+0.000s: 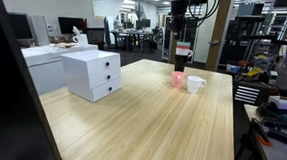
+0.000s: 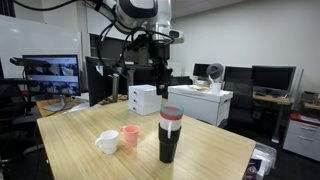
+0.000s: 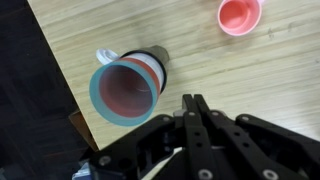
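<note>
Your gripper (image 3: 193, 102) is squeezed shut with nothing in it. The tall cup (image 3: 125, 90) stands just beside its tips. It looks light, hard and tippy; grab its middle.

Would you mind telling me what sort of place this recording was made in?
Most likely an open-plan office or lab. There are computer monitors on desks in the background and shelving racks loaded with equipment. A wooden table carries a white drawer unit.
</note>
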`<state>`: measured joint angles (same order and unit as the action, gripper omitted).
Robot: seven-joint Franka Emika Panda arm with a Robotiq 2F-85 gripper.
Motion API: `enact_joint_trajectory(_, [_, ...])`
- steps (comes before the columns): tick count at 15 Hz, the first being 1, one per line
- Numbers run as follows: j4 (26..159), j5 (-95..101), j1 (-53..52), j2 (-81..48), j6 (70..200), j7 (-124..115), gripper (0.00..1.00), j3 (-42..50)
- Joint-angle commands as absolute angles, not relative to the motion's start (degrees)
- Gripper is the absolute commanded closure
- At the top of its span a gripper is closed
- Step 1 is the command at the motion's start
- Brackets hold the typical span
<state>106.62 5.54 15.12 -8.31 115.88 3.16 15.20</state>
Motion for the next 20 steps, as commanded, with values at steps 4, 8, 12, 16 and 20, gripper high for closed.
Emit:
enact_joint_trajectory(4, [105.25, 9.06, 14.88, -7.55, 112.12, 4.76, 0.69, 14.84])
enact_joint_trajectory(8, [105.9, 7.62, 15.64, -7.57, 113.78, 5.81, 0.43, 15.1])
enact_joint_trajectory(12, [106.47, 6.01, 16.94, -7.98, 114.82, 6.41, 0.13, 15.9])
enact_joint_trajectory(16, [106.41, 5.25, 18.08, -9.02, 114.87, 6.16, 0.0, 16.74])
enact_joint_trajectory(20, [106.87, 5.12, 18.61, -9.67, 114.68, 6.11, 0.06, 16.87])
